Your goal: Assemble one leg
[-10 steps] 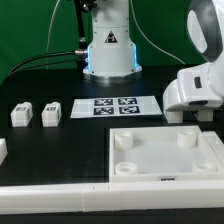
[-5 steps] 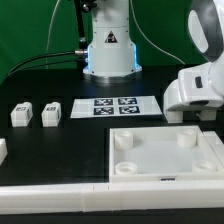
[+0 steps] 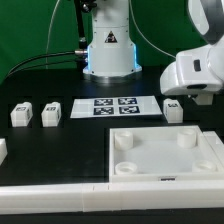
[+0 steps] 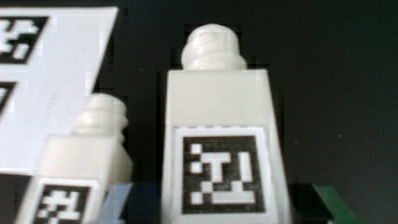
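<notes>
One leg (image 4: 217, 130) under tool (image 3: 172, 100); second leg (image 4: 89, 150) just beside, marker board (image 4: 54, 70) near

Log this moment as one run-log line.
gripper over leg | grip: unclear | second leg beside it | square panel: sockets empty
</notes>
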Robot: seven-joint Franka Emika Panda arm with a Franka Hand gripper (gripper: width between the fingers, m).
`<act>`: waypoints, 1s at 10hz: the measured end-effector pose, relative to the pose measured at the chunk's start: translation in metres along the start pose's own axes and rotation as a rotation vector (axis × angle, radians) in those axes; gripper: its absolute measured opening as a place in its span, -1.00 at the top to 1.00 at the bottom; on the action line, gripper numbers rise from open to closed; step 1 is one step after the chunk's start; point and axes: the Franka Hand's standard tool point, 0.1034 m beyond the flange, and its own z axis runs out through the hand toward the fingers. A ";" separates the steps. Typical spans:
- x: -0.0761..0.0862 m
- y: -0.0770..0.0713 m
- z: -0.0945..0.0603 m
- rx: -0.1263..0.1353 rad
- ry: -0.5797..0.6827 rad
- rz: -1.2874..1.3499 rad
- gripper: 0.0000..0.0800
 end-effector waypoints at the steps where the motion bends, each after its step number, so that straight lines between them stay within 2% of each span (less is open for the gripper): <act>1: -0.006 0.004 -0.007 -0.002 -0.002 0.004 0.27; 2: -0.011 0.007 -0.015 -0.001 0.008 0.008 0.27; 5: -0.005 0.004 -0.017 0.007 0.063 0.007 0.27; 6: 0.003 0.001 -0.021 0.022 0.156 0.006 0.27; 7: 0.005 -0.001 -0.024 0.035 0.276 0.004 0.27; 8: 0.004 0.004 -0.027 0.028 0.362 -0.028 0.27; 10: 0.009 0.022 -0.051 0.006 0.548 -0.049 0.27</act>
